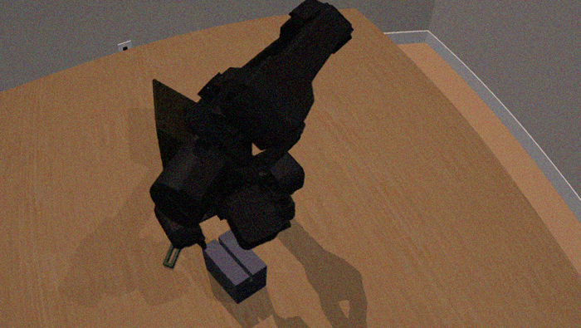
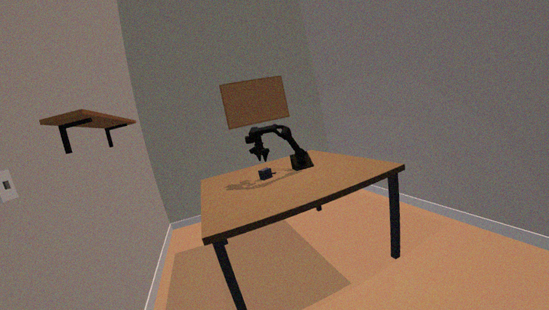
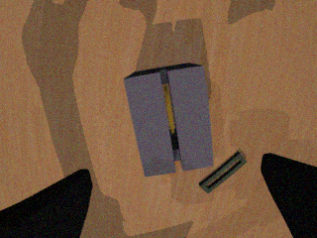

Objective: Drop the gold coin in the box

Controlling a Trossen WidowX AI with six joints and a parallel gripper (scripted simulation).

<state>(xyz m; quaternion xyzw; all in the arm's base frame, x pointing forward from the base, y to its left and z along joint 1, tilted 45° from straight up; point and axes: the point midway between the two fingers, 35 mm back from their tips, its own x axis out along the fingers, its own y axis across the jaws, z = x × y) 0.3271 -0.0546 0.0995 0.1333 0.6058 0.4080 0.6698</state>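
Hovering well above the grey box, my jaws gape wide, gripping nothing; the coin sits in the slot, the holder just beside on the tabletop.

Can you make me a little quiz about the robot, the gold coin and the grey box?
1. True or false: the gripper is pinching the coin.
2. Where does gold show? A) in the green holder B) in the slot of the grey box C) on the table
3. Fill in: the holder looks ____.

Key: 1 false, its fingers are wide apart. 2 B. 3 empty.
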